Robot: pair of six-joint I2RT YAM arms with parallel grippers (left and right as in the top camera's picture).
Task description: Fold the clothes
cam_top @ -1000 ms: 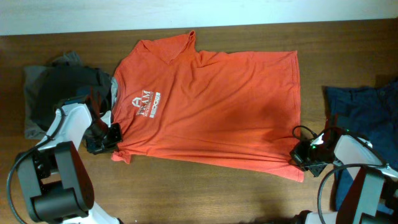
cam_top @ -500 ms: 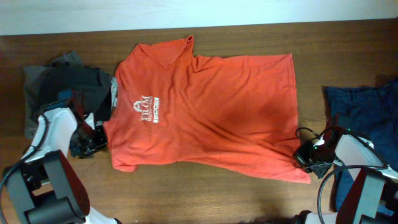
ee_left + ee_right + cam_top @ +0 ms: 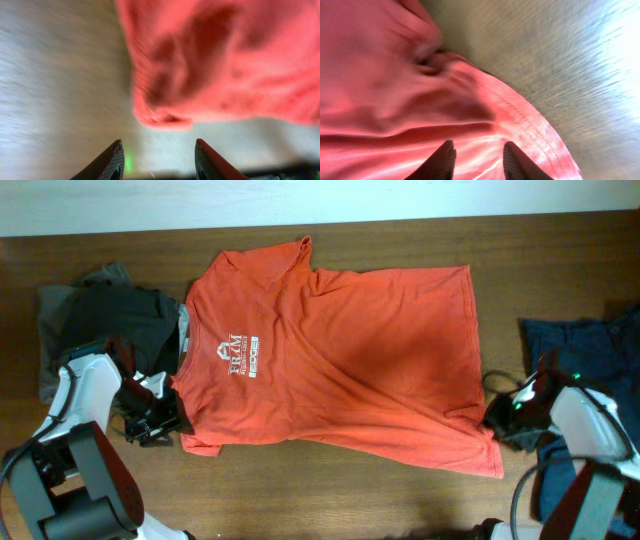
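Observation:
The orange-red T-shirt [image 3: 340, 360] with white lettering lies spread flat across the middle of the table. In the overhead view my left gripper [image 3: 163, 421] sits just left of the shirt's lower left sleeve. The left wrist view shows that gripper [image 3: 158, 151] open, bare wood between its fingers and the sleeve edge [image 3: 165, 117] a little ahead of them. My right gripper [image 3: 498, 420] is at the shirt's lower right hem corner. The right wrist view has it [image 3: 479, 150] open just above the shirt's cloth [image 3: 395, 75], with nothing pinched.
A black and grey heap of clothes [image 3: 105, 320] lies at the far left, close to my left arm. A navy blue garment [image 3: 590, 350] lies at the right edge beside my right arm. Bare wooden table [image 3: 330, 490] runs along the front.
Both grippers were shut on the shirt, at the left sleeve and the right hem corner. They stretched it a little, then opened and let go.

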